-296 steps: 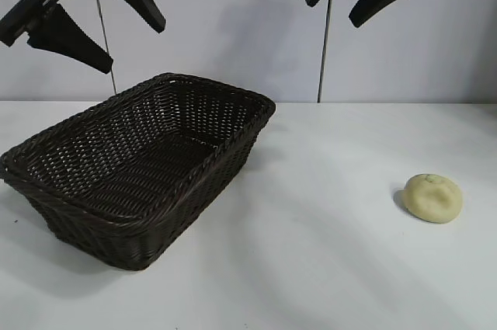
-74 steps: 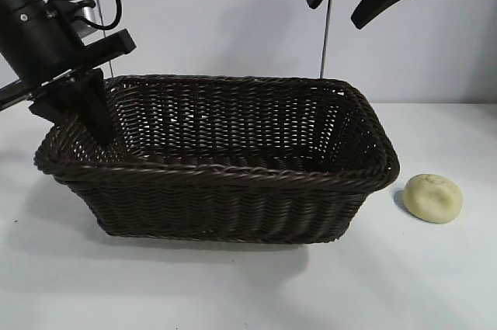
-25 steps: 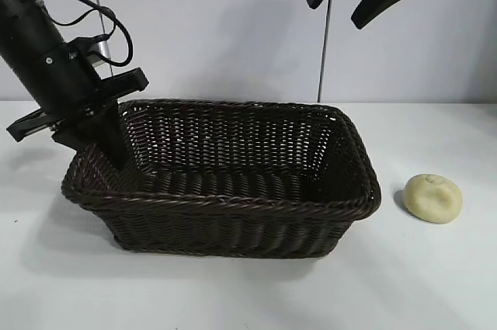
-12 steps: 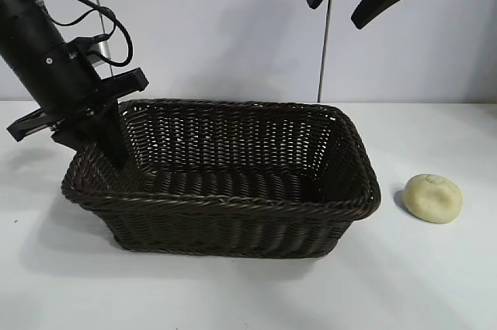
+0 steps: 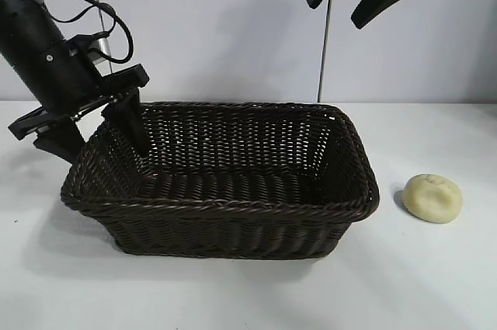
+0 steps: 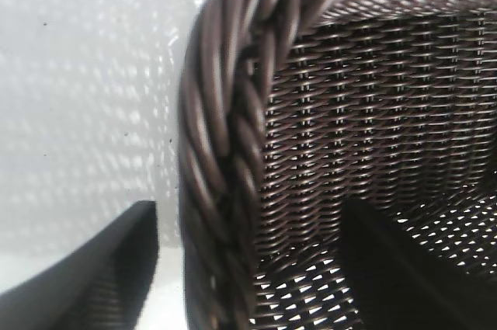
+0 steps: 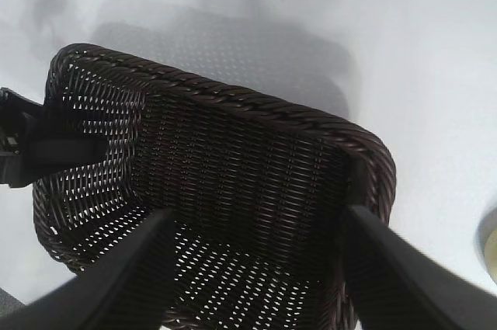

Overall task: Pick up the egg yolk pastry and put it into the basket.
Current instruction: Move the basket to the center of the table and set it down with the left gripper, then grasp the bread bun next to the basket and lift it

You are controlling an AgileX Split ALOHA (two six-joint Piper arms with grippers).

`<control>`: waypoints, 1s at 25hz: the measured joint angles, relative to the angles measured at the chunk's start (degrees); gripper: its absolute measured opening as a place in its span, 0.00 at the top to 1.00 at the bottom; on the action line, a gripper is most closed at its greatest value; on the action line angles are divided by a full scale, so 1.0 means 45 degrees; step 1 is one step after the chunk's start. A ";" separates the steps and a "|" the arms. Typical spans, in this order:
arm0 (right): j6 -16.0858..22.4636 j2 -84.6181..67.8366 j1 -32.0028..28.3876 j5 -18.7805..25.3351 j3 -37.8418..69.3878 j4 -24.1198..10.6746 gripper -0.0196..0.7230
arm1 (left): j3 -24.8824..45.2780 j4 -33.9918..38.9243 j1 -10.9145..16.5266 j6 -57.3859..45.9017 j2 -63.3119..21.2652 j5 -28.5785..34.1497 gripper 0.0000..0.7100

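The dark brown wicker basket point(image 5: 233, 204) stands on the white table, left of centre. The pale-yellow egg yolk pastry point(image 5: 432, 198) lies on the table just right of it, apart from it. My left gripper point(image 5: 105, 147) is open and straddles the basket's left rim, one finger inside and one outside. In the left wrist view the braided rim point(image 6: 225, 136) runs between its fingers point(image 6: 116, 268) without being pinched. My right gripper point(image 5: 342, 5) is open and empty, high above the basket's right end. Its wrist view looks down into the basket point(image 7: 256, 112).
The white table point(image 5: 404, 283) extends in front of and to the right of the basket. A thin vertical rod point(image 5: 324, 50) stands behind the basket against the grey wall. The left arm's cable point(image 5: 116, 31) loops above the basket's left end.
My left gripper has opened and let go of the basket's left rim, with one finger now outside the wall. The basket stays where it was dragged. The right arm has not moved.
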 joint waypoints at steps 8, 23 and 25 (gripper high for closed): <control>0.0000 0.0000 0.0000 0.0015 0.0000 0.0000 0.36 | -0.0030 0.0420 0.0117 -0.0078 -0.1736 0.0151 0.26; 0.0000 0.0000 0.0000 0.0026 0.0000 0.0000 0.36 | -0.0150 -0.1685 -0.0164 -0.0819 -0.3252 0.0592 0.26; 0.0000 0.0000 0.0000 0.0026 0.0000 0.0000 0.36 | -0.0150 -0.1853 -0.0301 -0.0830 -0.3252 0.0449 0.26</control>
